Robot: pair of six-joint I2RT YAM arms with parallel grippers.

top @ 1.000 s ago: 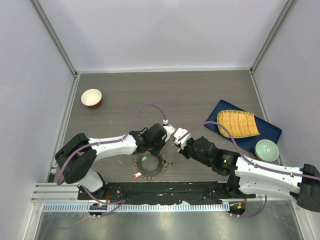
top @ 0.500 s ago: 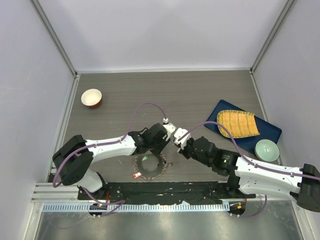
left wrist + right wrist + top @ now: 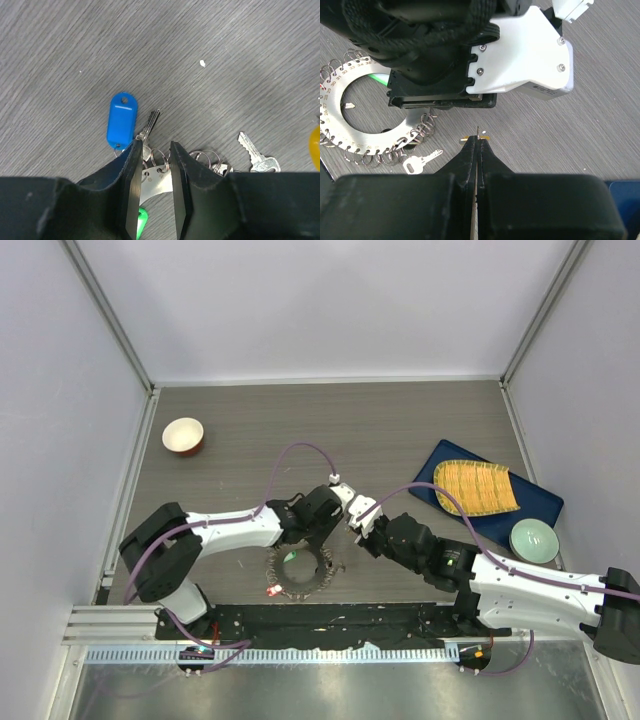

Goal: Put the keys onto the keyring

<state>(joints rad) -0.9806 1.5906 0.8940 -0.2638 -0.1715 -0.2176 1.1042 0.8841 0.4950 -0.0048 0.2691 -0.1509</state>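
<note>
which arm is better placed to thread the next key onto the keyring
Right, likely. The right tool is shut on what looks like a key, edge-on beside the keyring; the left tool only straddles the rim.

Red bowl (image 3: 183, 435) left; blue tray (image 3: 538, 498), green bowl (image 3: 534, 540) right
</note>
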